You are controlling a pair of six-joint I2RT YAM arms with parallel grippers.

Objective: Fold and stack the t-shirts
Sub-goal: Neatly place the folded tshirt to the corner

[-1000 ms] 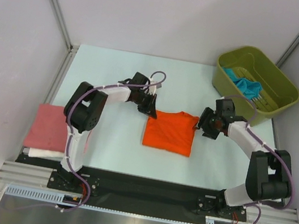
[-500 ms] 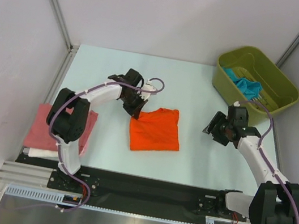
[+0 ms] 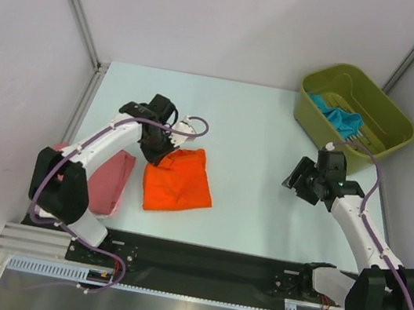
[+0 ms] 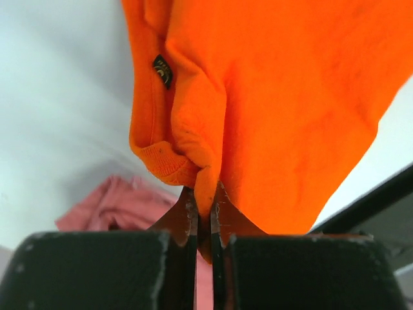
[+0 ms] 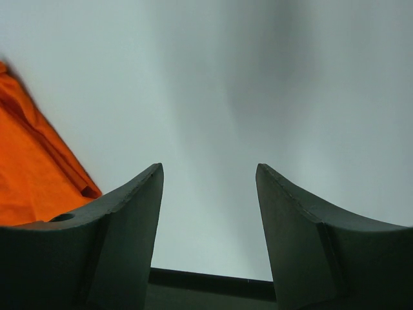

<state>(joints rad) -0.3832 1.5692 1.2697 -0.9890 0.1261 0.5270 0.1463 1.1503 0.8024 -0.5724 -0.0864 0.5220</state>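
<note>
The folded orange t-shirt (image 3: 178, 182) lies left of the table's middle; in the left wrist view (image 4: 284, 103) it hangs from my jaws. My left gripper (image 3: 162, 150) is shut on its far left corner (image 4: 205, 187). The folded pink t-shirt (image 3: 111, 179) lies at the near left, partly under my left arm, and shows behind the orange cloth (image 4: 116, 203). The white t-shirt is hidden. A teal-blue t-shirt (image 3: 339, 116) lies in the green bin. My right gripper (image 3: 300, 180) is open and empty above bare table, right of the orange shirt (image 5: 32, 174).
An olive-green bin (image 3: 391, 122) stands at the back right. The black front rail (image 3: 198, 253) runs along the near edge. Grey side walls with metal posts close the left and right.
My left gripper has dragged the orange t-shirt left and nearer, towards the pink one. My right gripper stayed open and drew back a little to the right.
</note>
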